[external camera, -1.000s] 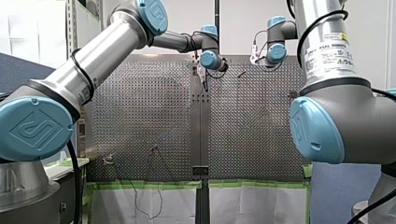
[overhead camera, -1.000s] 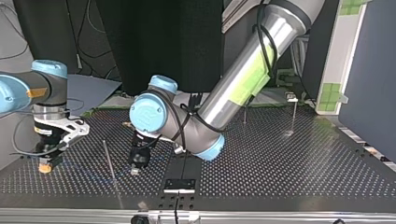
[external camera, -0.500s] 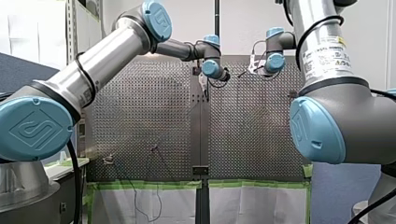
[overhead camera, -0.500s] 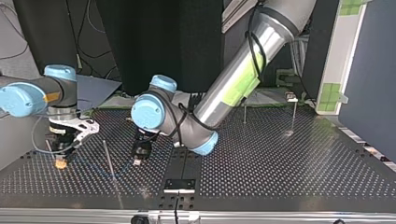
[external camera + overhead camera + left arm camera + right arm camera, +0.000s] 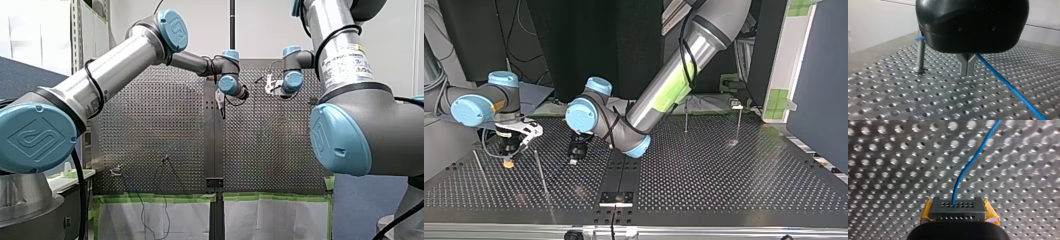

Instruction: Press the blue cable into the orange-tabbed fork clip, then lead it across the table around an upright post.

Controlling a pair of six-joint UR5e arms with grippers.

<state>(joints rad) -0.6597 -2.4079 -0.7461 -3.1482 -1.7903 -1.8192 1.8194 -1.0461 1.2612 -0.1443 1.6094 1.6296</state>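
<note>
Perforated metal tabletop [image 5: 724, 175] spreads under two robot arms, with a thin blue cable [image 5: 965, 167] strung over it. In the right wrist view the cable runs ahead across the holes in a gentle curve. Its near end sits in my right arm's tool [image 5: 957, 206], in a black block dotted with small holes and held between yellow-padded fingers.

In the left wrist view the cable slants up from the surface to the root of my left arm's black tool [image 5: 967, 73]. The two metal fingers [image 5: 963, 63] are pressed together on the cable, tips close to the tabletop. A short blue stretch also shows on the other side of the tool body, near the top of a slim upright metal post [image 5: 920, 56] standing just beside the tool.

From across the tabletop, the right tool hangs low at the view's left and the left tool near the middle. A thin rod [image 5: 541, 172] stands between them, and two more rods [image 5: 686, 120] stand well apart toward the back right. Green tape [image 5: 160, 197] lines the near edge in the front view.
</note>
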